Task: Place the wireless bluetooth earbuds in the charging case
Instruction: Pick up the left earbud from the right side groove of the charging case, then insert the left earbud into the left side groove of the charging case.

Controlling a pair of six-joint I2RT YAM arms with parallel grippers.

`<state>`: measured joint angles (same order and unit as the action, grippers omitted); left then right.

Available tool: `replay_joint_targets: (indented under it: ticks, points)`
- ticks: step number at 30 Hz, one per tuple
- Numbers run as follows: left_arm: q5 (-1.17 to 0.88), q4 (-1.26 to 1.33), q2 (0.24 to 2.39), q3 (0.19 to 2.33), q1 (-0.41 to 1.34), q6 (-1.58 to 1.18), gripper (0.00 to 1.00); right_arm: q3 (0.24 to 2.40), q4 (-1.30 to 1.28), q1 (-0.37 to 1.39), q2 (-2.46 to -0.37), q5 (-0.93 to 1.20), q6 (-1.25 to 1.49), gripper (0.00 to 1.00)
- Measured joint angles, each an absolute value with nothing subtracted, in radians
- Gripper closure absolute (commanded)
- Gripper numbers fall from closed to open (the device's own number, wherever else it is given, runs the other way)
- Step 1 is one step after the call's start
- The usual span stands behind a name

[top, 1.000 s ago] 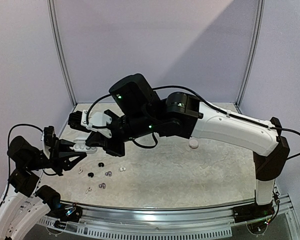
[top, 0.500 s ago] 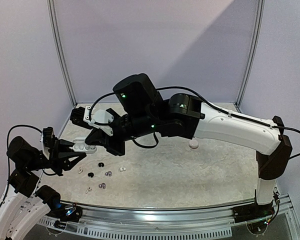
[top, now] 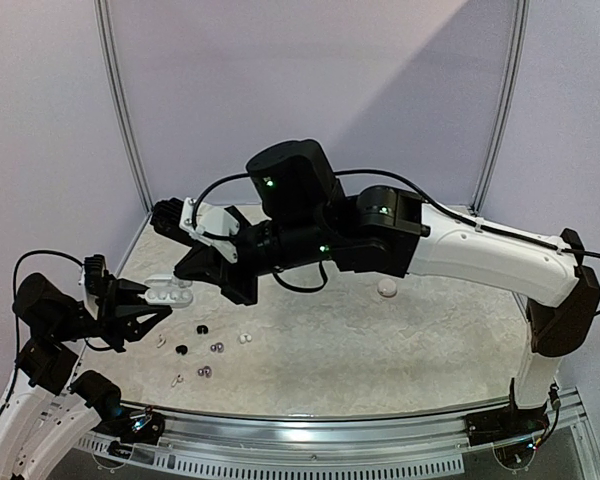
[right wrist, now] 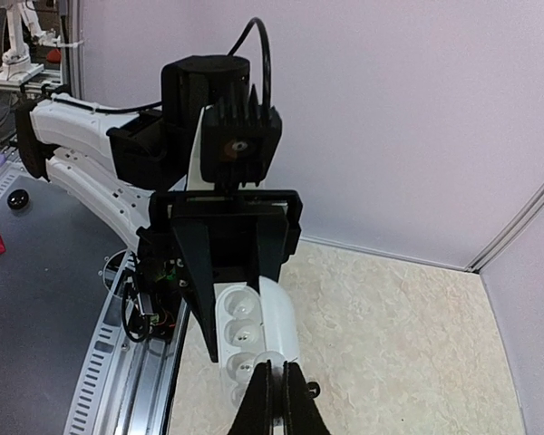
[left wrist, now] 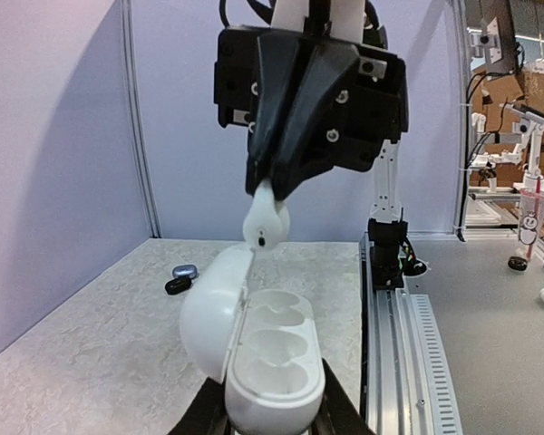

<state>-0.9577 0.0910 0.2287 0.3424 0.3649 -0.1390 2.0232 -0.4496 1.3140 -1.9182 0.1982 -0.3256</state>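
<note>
One insertion under way; note left gripper (top: pixel 152 302) clamped on the open charging case (left wrist: pixel 274 403); note right gripper (left wrist: pixel 272 186) pinched shut on a white earbud (left wrist: pixel 266 220) at the lid edge (left wrist: pixel 239 261); next, align over an empty well (left wrist: pixel 272 349), lower, release.

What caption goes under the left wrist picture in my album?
Right tool holds a white earbud over the open charging case gripped by the left tool.

Soft, even overhead light fills the scene; a paler diagonal band crosses the back wall (top: pixel 410 90) in the top view, where the frame poles (top: pixel 123 110) bow toward the edges. Faint shadows lie on the table (top: pixel 400 340); the white charging case (left wrist: pixel 272 367) reads bright, detail intact
</note>
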Motion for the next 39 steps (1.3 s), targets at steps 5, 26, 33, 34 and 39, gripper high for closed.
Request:
replay_joint_targets:
  ticks: [5, 26, 33, 34, 39]
  points:
    - [-0.958, 0.091, 0.229, 0.342, 0.365, -0.139, 1.00, 2.023, -0.405, 1.312, -1.914, 0.224, -0.313, 1.00]
    - [-0.953, 0.093, 0.229, 0.342, 0.366, -0.148, 1.00, 2.096, -0.378, 1.363, -1.961, 0.244, -0.340, 1.00]
    - [-0.953, 0.092, 0.229, 0.342, 0.366, -0.150, 1.00, 2.147, -0.396, 1.372, -2.028, 0.219, -0.368, 1.00]
    - [-0.953, 0.093, 0.229, 0.342, 0.366, -0.150, 1.00, 2.148, -0.398, 1.372, -2.035, 0.216, -0.370, 1.00]
    - [-0.953, 0.093, 0.229, 0.342, 0.366, -0.150, 1.00, 2.148, -0.405, 1.372, -2.051, 0.194, -0.381, 1.00]
